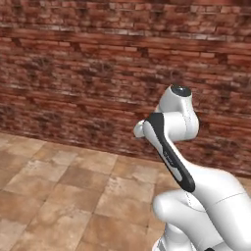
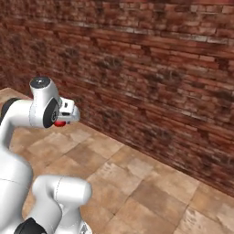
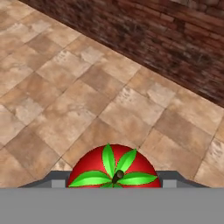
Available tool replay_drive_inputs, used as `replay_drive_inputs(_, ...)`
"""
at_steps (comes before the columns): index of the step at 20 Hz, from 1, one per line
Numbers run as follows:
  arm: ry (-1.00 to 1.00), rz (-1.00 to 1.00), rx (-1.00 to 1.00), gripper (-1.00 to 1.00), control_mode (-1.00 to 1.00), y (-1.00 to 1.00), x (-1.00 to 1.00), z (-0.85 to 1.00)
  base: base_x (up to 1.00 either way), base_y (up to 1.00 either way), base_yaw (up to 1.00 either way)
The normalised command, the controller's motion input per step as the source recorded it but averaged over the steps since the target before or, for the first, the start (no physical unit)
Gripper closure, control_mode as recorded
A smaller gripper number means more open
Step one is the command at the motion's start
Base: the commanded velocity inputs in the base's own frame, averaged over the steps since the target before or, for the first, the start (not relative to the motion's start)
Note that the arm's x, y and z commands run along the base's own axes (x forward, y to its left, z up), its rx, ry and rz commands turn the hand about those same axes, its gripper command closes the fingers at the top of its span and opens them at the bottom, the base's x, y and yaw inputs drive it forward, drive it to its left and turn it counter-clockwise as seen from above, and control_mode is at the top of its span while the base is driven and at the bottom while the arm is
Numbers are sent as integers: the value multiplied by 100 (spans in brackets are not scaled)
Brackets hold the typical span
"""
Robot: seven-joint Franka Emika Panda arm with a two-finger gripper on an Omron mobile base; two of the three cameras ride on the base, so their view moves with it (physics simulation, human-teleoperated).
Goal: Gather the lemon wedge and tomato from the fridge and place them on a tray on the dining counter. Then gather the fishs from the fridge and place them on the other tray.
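Note:
The tomato, a glossy red ball with a green leafy top, sits between the fingers of my gripper at the bottom of the hand view. The gripper is shut on it, a grey finger pressed to each side. In the right base view the gripper hangs in the air at the left, and a sliver of the red tomato peeks out under the white hand. The lemon wedge, the fishs, the fridge, the trays and the dining counter are out of view.
A dark red brick wall runs across in front of me. Brown tiled floor stretches from below the hand to the foot of the wall. My own white arm rises in the foreground.

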Motion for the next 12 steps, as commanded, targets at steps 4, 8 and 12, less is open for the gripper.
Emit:
replay_drive_inputs(4, 0, 0, 0, 100, 100, 0, 0, 0, 40, 0, 64)
replay_drive_inputs(8, 0, 0, 0, 100, 100, 0, 0, 0, 45, 0, 63)
replay_drive_inputs(12, 0, 0, 0, 100, 100, 0, 0, 0, 50, 0, 61)
